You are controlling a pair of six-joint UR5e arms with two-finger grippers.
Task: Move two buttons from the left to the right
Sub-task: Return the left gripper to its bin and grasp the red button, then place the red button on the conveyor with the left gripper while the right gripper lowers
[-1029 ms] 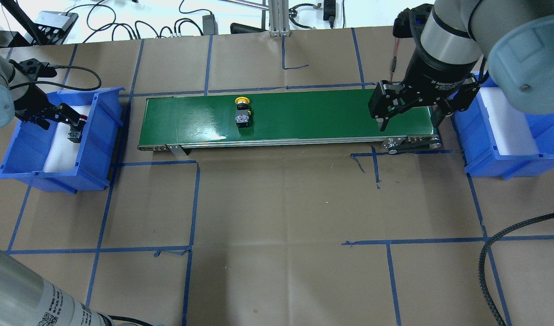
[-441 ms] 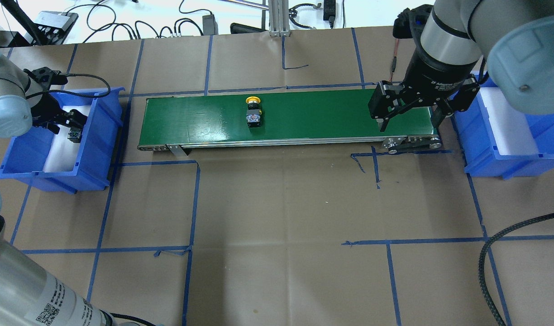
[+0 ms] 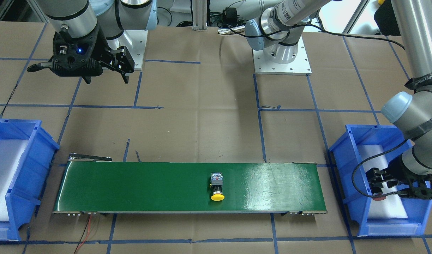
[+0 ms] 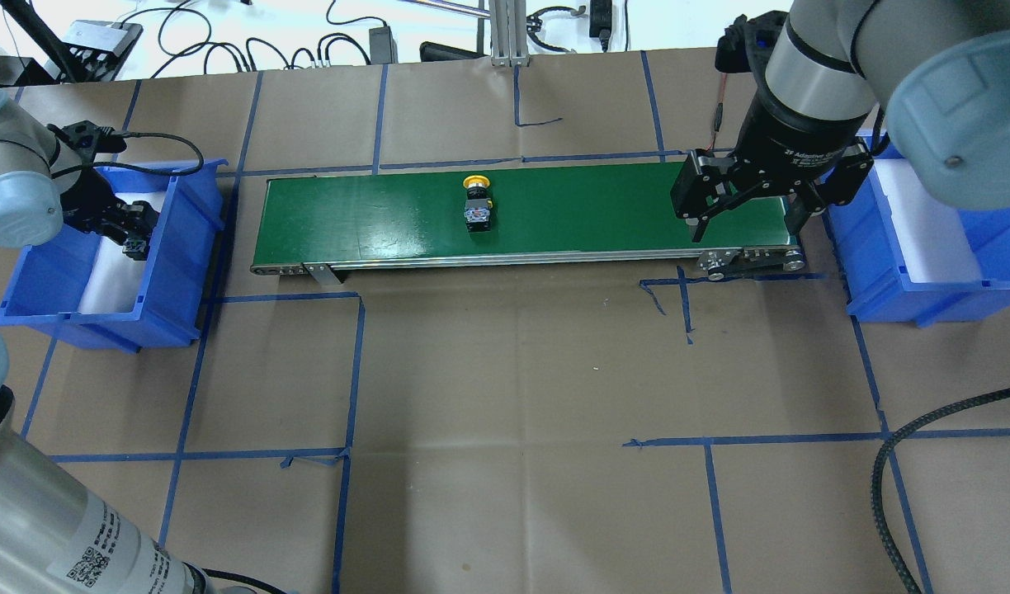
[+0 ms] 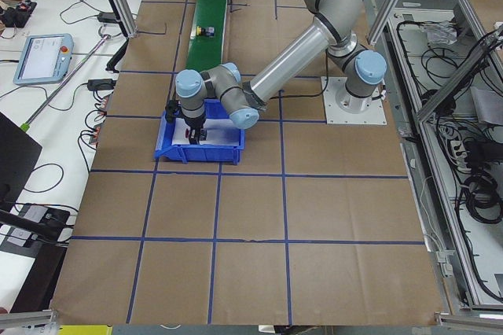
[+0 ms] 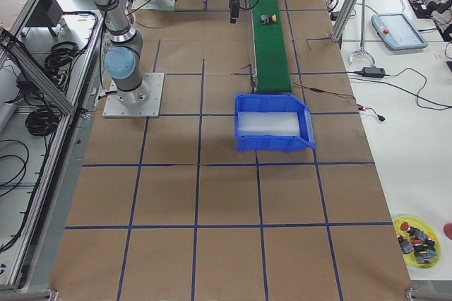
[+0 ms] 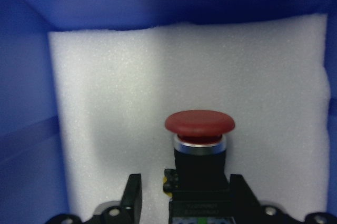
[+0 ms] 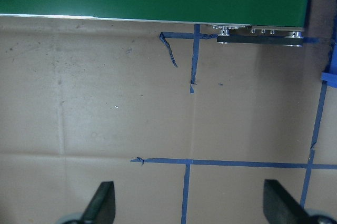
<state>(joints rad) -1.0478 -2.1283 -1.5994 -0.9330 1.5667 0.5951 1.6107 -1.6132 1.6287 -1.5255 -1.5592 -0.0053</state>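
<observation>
The yellow button (image 4: 478,206) (image 3: 217,187) lies on its side on the green conveyor belt (image 4: 596,206), left of the middle. On white foam inside the left blue bin (image 4: 175,247) (image 3: 343,165) lies the red button (image 7: 200,124) (image 3: 379,197). My left gripper (image 7: 184,190) (image 4: 132,229) is down in that bin, open. Its fingers (image 7: 134,192) straddle the red button's black body, with foam showing on one side. My right gripper (image 4: 748,227) (image 3: 106,79) (image 8: 189,205) hangs open and empty above the table in front of the belt, near its right end.
The right blue bin (image 4: 909,289) (image 3: 25,155) with a white foam liner stands just past the belt's right end. Cables and power bricks (image 4: 340,45) lie along the far table edge. A yellow dish of spare parts (image 6: 417,241) sits far off.
The yellow button has travelled rightwards along the belt. My left gripper has shifted and settled around the red button in the left bin. The right arm has not moved.
</observation>
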